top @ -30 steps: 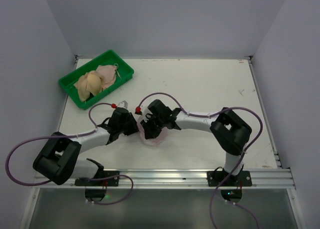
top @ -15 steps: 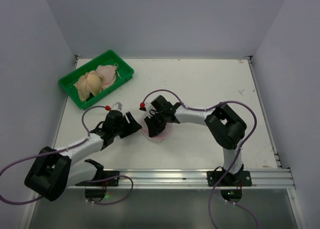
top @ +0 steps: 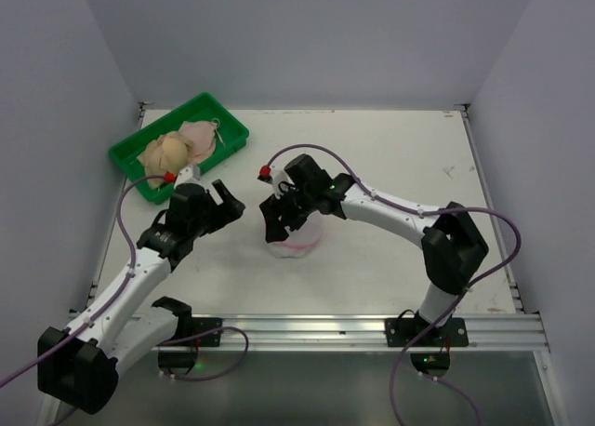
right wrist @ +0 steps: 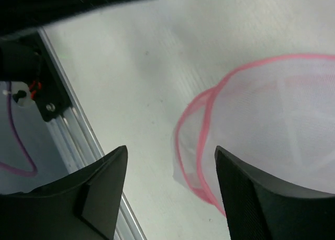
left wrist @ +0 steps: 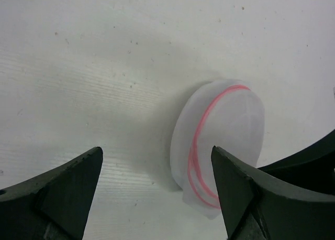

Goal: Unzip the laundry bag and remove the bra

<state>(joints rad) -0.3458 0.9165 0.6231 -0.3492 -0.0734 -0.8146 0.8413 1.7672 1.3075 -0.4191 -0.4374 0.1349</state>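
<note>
The laundry bag [top: 297, 240], a small white mesh pouch with pink trim, lies on the table with nothing gripping it. My right gripper [top: 279, 221] hovers open just over its left edge; in the right wrist view the laundry bag [right wrist: 272, 114] sits by the right finger of that gripper [right wrist: 170, 198]. My left gripper [top: 226, 201] stands open to the left, apart from the pouch. In the left wrist view the laundry bag [left wrist: 225, 135] lies ahead of the gripper [left wrist: 157, 198], near its right finger. A beige bra [top: 165, 154] lies in the green tray [top: 130, 156].
A pale pink garment [top: 197, 136] lies beside the beige one in the tray at the back left. The enclosure's white walls close in the left, back and right. A metal rail [top: 307, 331] runs along the near edge.
Both grippers have opened and let go of the pouch, which now rests on the table. The left arm has drawn back to the left; the right gripper has shifted slightly toward the back.
</note>
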